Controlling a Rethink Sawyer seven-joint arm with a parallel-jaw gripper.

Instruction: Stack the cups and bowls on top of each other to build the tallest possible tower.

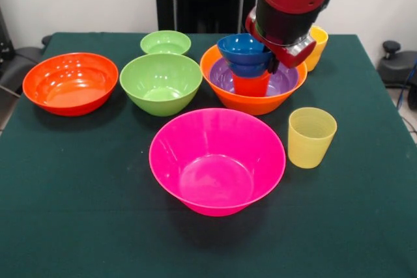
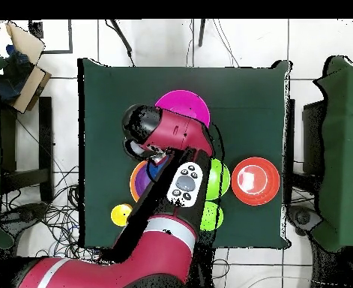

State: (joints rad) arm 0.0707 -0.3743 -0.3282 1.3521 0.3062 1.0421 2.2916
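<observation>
At the far right of the table, your tower stands four pieces high: the large orange bowl as base, the shallow purple bowl nested inside it, a red-orange cup standing in that, and the small blue bowl perched on top. Your gripper sits right against the blue bowl's rim, but the wrist hides the fingertips, so you cannot tell whether it is clamped on the bowl or has let go. You look to be at the placing step for that bowl. Make sure it sits level on the cup before you lift straight up, since a sideways pull could tip it. Loose pieces wait on the cloth: the pink bowl, the medium green bowl, the small green bowl, the red-orange bowl, the pale yellow cup near the front, and a yellow cup behind the arm.
</observation>
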